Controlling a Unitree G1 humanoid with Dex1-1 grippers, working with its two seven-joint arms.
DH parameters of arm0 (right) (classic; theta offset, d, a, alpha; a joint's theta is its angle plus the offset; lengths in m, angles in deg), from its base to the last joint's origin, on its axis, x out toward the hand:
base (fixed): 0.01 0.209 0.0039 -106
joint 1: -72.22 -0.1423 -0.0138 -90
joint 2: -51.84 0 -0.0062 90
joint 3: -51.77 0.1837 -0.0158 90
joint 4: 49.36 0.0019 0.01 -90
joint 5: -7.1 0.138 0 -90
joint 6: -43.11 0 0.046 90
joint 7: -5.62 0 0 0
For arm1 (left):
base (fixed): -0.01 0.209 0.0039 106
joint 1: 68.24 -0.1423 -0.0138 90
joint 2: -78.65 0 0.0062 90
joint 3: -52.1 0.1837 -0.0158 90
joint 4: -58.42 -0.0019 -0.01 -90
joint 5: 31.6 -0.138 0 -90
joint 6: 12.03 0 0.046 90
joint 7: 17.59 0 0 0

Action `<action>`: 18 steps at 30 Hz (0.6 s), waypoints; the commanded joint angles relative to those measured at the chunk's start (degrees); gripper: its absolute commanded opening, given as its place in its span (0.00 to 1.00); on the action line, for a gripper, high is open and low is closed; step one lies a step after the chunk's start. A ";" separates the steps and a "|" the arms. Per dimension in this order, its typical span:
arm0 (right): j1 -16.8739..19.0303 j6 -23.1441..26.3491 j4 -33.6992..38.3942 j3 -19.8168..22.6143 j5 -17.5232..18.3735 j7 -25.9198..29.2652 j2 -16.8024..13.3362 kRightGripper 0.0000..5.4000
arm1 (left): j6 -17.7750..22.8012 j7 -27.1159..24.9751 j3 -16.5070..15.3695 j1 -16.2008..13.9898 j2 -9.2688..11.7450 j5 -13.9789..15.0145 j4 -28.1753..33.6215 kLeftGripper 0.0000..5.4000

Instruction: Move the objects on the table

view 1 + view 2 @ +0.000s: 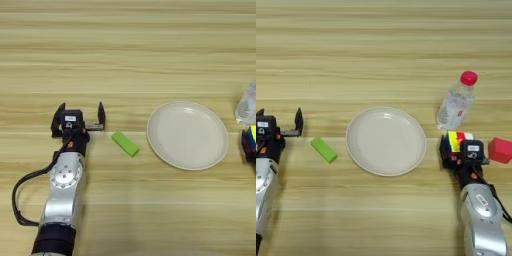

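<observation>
Green block point(125, 143) flat on desk point(128, 50), between left tool point(78, 116) and white plate point(187, 135); untouched. Cube point(458, 141) gripped in closed right tool point(462, 150), beside bottle point(457, 101). Red block point(500, 149) just right. Left tool spread wide, empty. Nothing yet judged moved.
</observation>
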 commanded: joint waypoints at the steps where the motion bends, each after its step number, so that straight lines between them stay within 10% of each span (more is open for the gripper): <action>1: 1.07 0.52 4.56 -1.07 -0.26 0.13 0.11 0.62 | -0.11 -0.05 0.00 0.39 0.26 -0.14 -0.14 1.00; 18: 4.66 3.95 18.72 -6.41 -0.40 2.04 0.63 0.62 | -0.17 -0.09 -0.06 0.40 0.33 -0.11 -0.28 1.00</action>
